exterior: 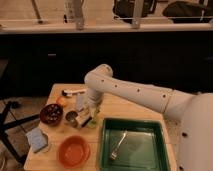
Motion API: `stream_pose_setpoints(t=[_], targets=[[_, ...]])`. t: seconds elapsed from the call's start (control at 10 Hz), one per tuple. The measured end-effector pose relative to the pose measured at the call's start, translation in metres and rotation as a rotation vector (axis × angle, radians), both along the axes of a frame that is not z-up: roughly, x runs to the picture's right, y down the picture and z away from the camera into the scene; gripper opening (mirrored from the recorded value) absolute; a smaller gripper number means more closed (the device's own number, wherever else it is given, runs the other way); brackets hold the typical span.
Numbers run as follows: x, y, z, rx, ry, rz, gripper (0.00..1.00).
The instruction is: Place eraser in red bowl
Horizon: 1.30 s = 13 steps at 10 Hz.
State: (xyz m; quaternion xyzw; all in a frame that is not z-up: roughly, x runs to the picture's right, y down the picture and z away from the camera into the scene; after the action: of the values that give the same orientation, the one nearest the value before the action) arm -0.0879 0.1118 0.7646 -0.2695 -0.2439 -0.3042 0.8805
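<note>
The eraser, a pale block with a dark strip, is above the wooden table just left of the green tray. My gripper points straight down onto it well above the table and is shut on the eraser, whose dark end sticks out to the left of the fingers. The white arm reaches in from the right. The red bowl, shallow and orange-red, sits holding nothing at the table's front edge, below and left of the gripper.
A green tray holding a fork fills the right half of the table. A dark maroon bowl, a small metal cup, an orange, a white item and a light blue sponge stand to the left.
</note>
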Motion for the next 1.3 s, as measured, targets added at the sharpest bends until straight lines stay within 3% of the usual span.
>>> stream_pose_setpoints(t=[0.4,0.9,1.1,1.3], targets=[[-0.040,0.011,-0.034,0.031,-0.137,-0.132,0.00],[-0.082,0.033,-0.075,0.021,-0.299,-0.266,0.00],[-0.094,0.048,-0.086,0.005,-0.327,-0.311,0.00],[-0.092,0.047,-0.085,0.006,-0.324,-0.310,0.00]])
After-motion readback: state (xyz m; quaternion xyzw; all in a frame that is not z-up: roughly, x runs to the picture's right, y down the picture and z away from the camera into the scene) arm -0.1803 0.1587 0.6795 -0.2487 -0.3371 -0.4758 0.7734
